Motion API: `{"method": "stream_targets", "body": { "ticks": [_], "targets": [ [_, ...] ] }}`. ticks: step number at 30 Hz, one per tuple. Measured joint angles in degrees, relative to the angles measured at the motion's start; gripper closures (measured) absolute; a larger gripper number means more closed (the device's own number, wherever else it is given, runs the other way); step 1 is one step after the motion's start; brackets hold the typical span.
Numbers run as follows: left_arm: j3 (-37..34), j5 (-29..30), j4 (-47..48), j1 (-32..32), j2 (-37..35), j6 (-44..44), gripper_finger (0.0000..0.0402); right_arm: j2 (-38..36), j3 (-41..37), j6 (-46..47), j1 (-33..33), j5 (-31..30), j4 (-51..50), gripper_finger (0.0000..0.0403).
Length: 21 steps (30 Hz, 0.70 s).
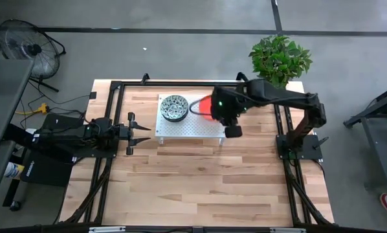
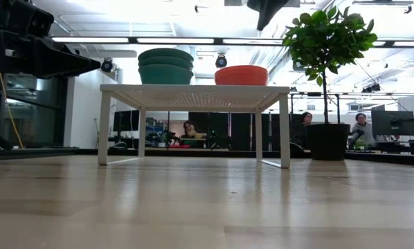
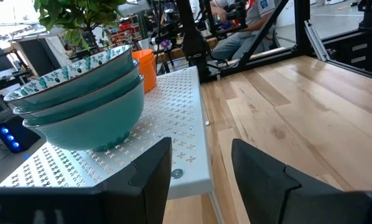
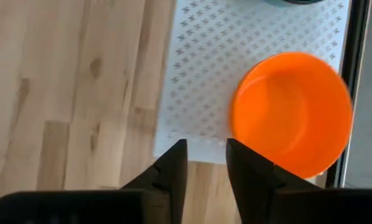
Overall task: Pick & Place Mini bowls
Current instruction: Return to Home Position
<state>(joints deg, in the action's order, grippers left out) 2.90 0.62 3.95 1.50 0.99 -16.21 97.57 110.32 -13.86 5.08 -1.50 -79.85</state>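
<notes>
The 3 green-and-white bowls (image 2: 165,66) sit stacked on the white shelf (image 2: 193,88), and the orange bowl sits just beside them. The right gripper (image 4: 206,168) hangs above the shelf's edge next to the orange bowl, its fingers a little apart and holding nothing. The left gripper (image 3: 201,165) waits low over the table (image 1: 200,181) beside the shelf, partly open and empty.

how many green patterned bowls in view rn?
3. All are nested in one stack on the white shelf: bottom bowl, middle bowl, top bowl. The orange bowl stands beside them, apart. No others show elsewhere.
</notes>
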Motion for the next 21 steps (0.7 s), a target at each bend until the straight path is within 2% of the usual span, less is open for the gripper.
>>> {"method": "stream_targets", "body": {
  "ticks": [10,16,21],
  "targets": [
    [0.0,0.0,0.0,0.0,0.0,0.0,0.0238,-10.7,-13.6,10.5,-10.7,-5.7,3.4,0.0396],
    [0.0,0.0,0.0,0.0,0.0,0.0,0.0238,-21.0,-29.1,21.3,-15.3,-6.2,11.2,0.0398],
    [0.0,0.0,0.0,0.0,0.0,0.0,0.0238,-33.1,-48.2,28.6,-19.1,-6.9,28.9,0.04]
  ]
}}
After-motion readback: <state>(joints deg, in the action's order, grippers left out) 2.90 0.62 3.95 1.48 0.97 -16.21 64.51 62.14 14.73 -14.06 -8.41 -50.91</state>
